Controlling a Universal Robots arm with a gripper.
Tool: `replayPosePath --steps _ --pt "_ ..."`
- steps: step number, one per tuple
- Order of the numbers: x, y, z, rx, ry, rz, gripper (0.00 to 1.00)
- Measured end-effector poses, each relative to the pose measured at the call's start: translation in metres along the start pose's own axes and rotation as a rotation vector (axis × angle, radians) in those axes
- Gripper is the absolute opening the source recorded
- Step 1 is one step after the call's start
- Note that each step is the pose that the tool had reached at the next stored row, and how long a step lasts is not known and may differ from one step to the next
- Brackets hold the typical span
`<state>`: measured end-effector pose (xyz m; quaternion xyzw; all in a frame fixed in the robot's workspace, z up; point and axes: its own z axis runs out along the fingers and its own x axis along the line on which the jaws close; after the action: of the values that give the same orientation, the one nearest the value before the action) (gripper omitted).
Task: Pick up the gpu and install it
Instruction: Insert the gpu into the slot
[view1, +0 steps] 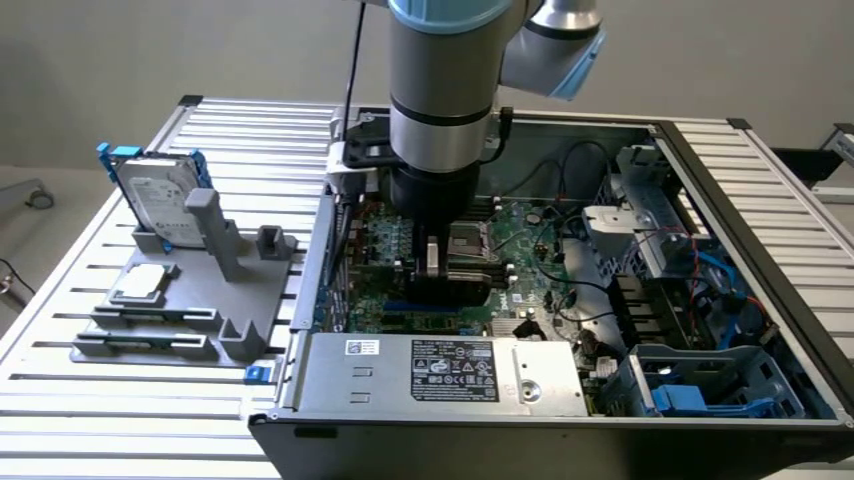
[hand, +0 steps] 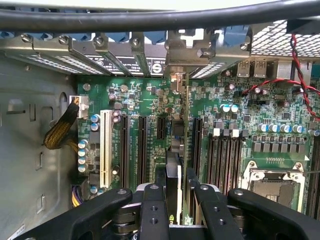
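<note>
One stiff but fragile gpu (hand: 185, 125), light too I'd guess, gripper (hand: 179, 197) closed on its top edge over the board (hand: 150, 100)

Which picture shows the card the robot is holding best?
The wrist view: the card stands edge-on, held in the gripper, over the green board. In the exterior view the arm hides nearly all of it.
</note>
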<state>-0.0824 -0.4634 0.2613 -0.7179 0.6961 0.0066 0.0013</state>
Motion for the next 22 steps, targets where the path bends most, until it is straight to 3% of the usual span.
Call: replayPosePath --steps 22 --pt "-0.0001 0.0037 0.0041 -0.0016 0.0003 -0.001 0.27"
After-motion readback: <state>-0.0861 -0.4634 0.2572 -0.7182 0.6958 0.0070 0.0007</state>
